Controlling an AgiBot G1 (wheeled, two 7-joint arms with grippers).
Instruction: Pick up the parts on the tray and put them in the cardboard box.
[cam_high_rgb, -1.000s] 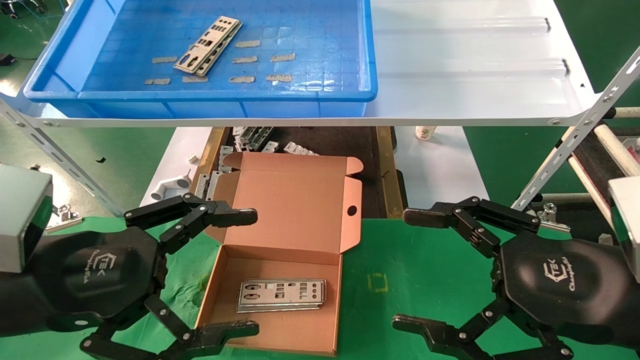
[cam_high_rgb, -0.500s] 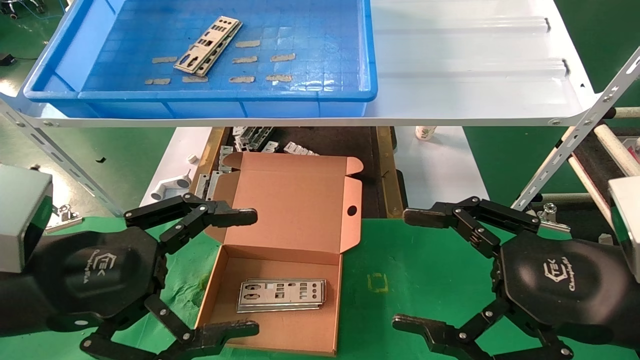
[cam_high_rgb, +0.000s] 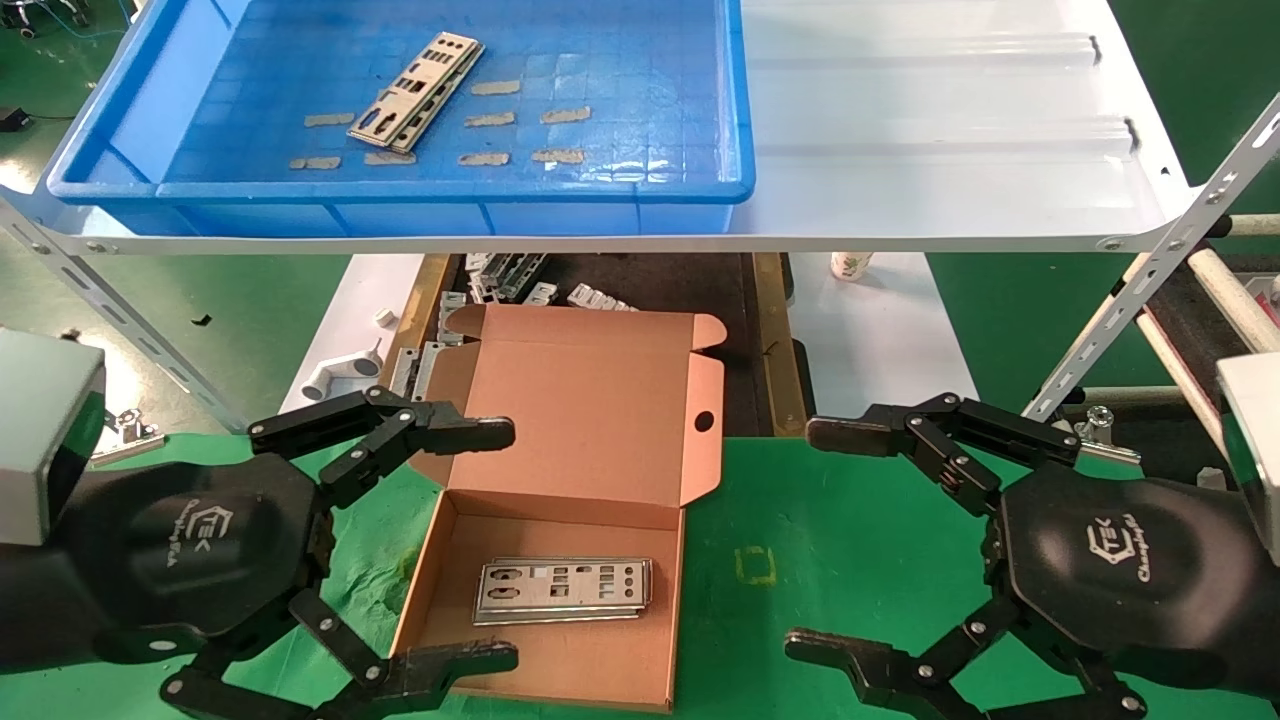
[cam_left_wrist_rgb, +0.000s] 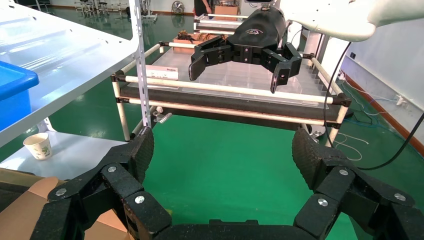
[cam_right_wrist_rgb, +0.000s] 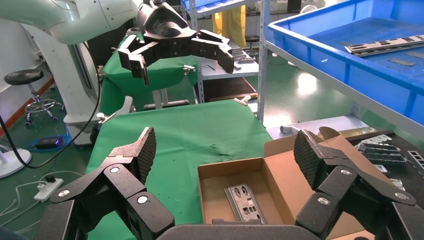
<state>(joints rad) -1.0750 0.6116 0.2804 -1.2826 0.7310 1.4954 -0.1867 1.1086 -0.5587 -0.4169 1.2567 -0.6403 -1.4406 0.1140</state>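
Both grippers, left gripper (cam_high_rgb: 500, 545) and right gripper (cam_high_rgb: 822, 540), are matte black, silver-screwed linkages, white logos on their housings

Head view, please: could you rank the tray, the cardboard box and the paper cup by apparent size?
1. Tray, largest.
2. Cardboard box, smaller though nearer the camera.
3. Paper cup, smallest by far, partly hidden.

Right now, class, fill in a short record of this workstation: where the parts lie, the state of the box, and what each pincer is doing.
Tray: blue, on the white shelf, holds silver parts
Cardboard box: lid open, on the green table
Parts in box: lying flat on its floor
Left pincer: open, empty, at the box's left side
Right pincer: open, empty, right of the box
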